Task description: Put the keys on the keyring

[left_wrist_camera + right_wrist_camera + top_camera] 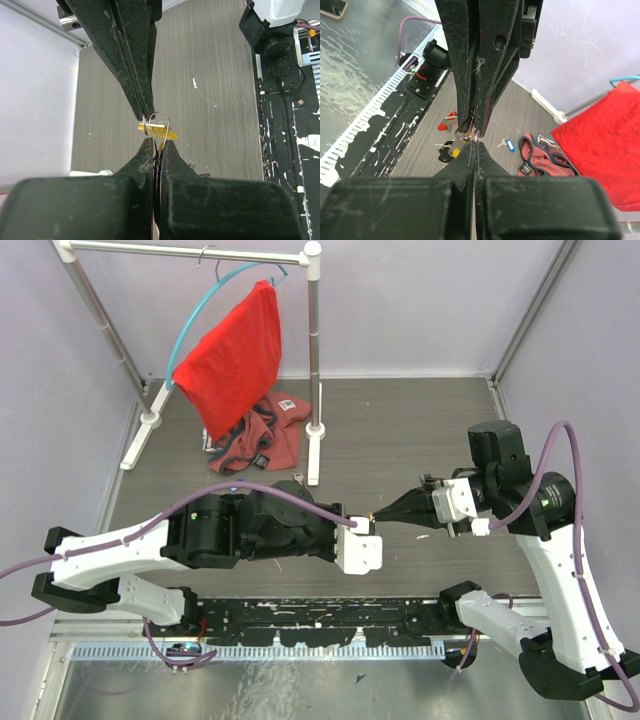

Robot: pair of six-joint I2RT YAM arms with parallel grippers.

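My left gripper (157, 146) is shut on the keyring (160, 120), and my right gripper (146, 116) pinches the yellow key (167, 133) right against it.

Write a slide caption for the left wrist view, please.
Left gripper shut on the keyring; right gripper pinches a yellow key at the wire loop.

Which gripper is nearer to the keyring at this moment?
Left. The left gripper pinches the keyring itself; the right gripper, facing it, holds the yellow key at the ring.
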